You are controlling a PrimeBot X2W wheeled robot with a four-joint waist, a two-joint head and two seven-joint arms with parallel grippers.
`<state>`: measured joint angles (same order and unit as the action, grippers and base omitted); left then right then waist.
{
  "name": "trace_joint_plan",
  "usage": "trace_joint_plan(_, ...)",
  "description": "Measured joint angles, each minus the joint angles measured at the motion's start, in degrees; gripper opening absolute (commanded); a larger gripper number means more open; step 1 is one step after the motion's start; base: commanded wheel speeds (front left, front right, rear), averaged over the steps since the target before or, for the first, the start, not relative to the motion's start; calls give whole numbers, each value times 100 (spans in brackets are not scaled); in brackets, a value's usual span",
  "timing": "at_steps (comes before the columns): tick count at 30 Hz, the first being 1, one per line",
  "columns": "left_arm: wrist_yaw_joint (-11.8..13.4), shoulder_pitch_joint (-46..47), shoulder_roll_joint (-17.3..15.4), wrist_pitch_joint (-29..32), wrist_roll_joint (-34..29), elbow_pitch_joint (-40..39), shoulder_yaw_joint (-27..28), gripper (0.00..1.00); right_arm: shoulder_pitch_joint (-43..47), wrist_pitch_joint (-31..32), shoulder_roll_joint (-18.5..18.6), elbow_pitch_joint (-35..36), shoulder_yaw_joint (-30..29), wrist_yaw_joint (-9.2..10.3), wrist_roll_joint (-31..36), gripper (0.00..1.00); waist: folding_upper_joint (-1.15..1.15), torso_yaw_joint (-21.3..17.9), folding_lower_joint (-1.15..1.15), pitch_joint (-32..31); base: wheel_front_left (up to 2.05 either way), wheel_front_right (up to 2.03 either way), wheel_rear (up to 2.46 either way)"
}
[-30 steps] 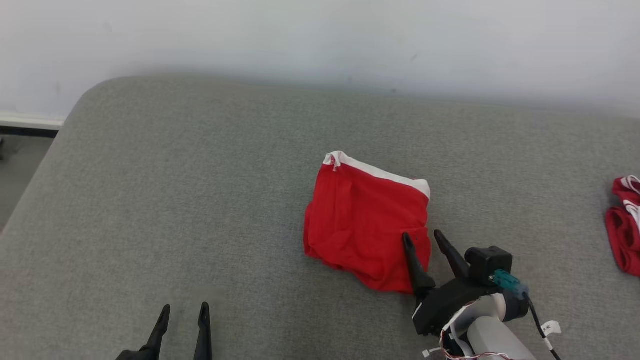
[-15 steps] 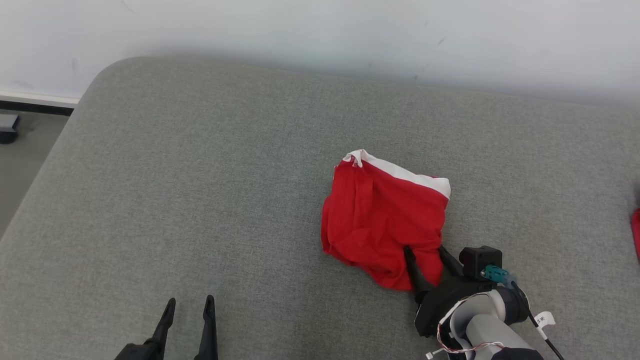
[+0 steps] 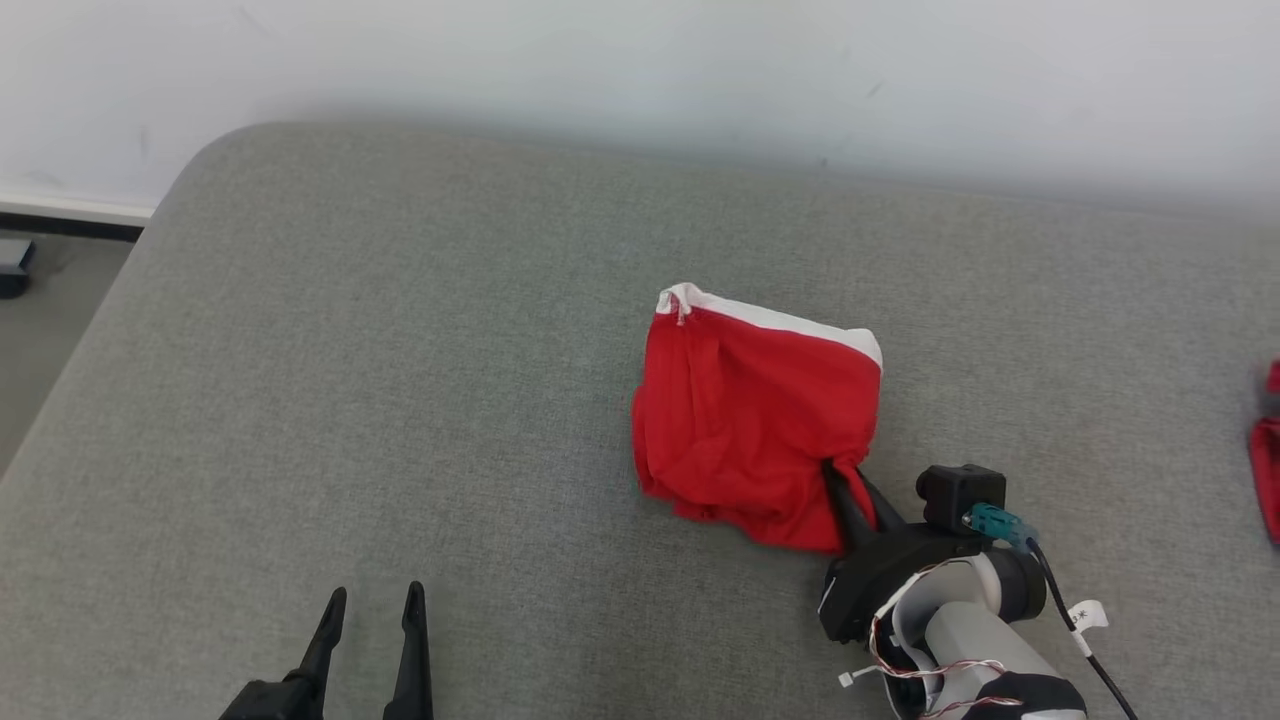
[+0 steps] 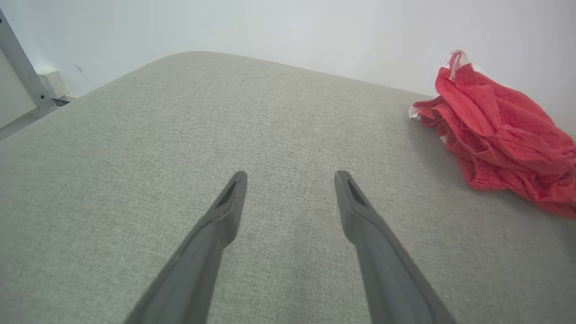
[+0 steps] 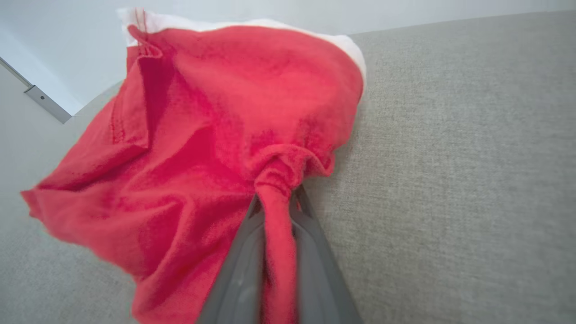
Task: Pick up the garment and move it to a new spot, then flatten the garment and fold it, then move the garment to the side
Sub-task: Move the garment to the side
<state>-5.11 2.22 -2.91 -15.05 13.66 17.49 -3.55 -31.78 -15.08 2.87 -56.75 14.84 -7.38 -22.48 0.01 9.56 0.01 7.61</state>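
The garment [image 3: 750,420] is sitting right of centre on the cushion [image 3: 400,350], with its near right corner being pinched by the right fingers [image 5: 312,256]. Those fingers are pressing together on a gathered twist of red cloth, which is running down between them like a cord in the right wrist view. The piece is looking like a small pair of red knit shorts or briefs, with a white waistband [image 3: 770,318] along its far edge. It is soft, thin and limp, bunching into folds and creases rather than holding any shape.

It is probably weighing very little, so lifting is not likely to strain the grip. The cloth is likely to droop and swing from the single held point, though, and to drag over the cushion's weave. A pinch on a bunched corner is serving well enough for carrying. For flattening, I am judging the two ends of the waistband to be the better holds, since the doubled elastic hem is thicker there and less apt to slip out.

The cushion is a grey, coarse-woven, padded slab with a rounded far left corner, and it is probably giving enough friction to keep laid cloth in place. The left fingers [image 4: 225,216] are standing apart over bare weave, well apart from the garment and holding nothing. Another red cloth [image 3: 1265,470] is lying at the far right edge, and a plain white wall [image 3: 640,60] is rising behind.
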Motion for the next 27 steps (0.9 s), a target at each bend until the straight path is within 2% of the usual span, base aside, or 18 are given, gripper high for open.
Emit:
trace_joint_plan(5,-45,-99,1,0,-36,-64,-9,100,243,1,7,272,-354,0,254,0,0,-174,0,-116,0,0,0)
trace_joint_plan(11,-92,-144,5,1,-64,-149,-71,100,588,0,5,454,-499,0,386,0,0,-581,0,-269,0,0,0)
trace_joint_plan(27,-91,48,3,0,-55,-286,-292,100,933,0,5,711,-623,-1,486,0,0,-2279,-1,-396,0,0,0)
